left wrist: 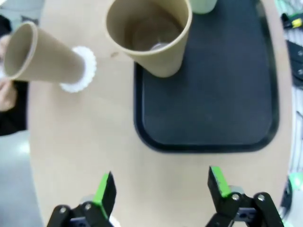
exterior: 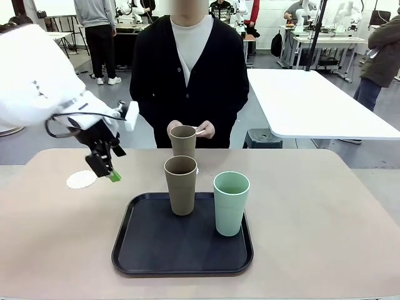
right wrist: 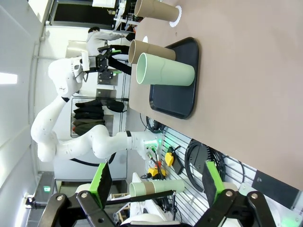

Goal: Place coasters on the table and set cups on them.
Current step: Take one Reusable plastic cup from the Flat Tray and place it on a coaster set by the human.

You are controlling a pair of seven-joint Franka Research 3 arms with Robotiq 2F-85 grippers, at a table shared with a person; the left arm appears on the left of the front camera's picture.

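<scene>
My left gripper hangs open and empty well above the table, right beside a bare white coaster. One tan cup stands at the far edge on a coaster, in front of the person's hands, which hold something small and white. Another tan cup and a mint cup stand on the black tray. In the left wrist view the open gripper points at bare tabletop short of the tray. My right gripper is open and empty, off the table's side.
A white table stands behind on the right. Other people stand farther back. In the right wrist view, cables and a spare mint cup lie beside the table edge. Bare tabletop stretches to the right of the tray.
</scene>
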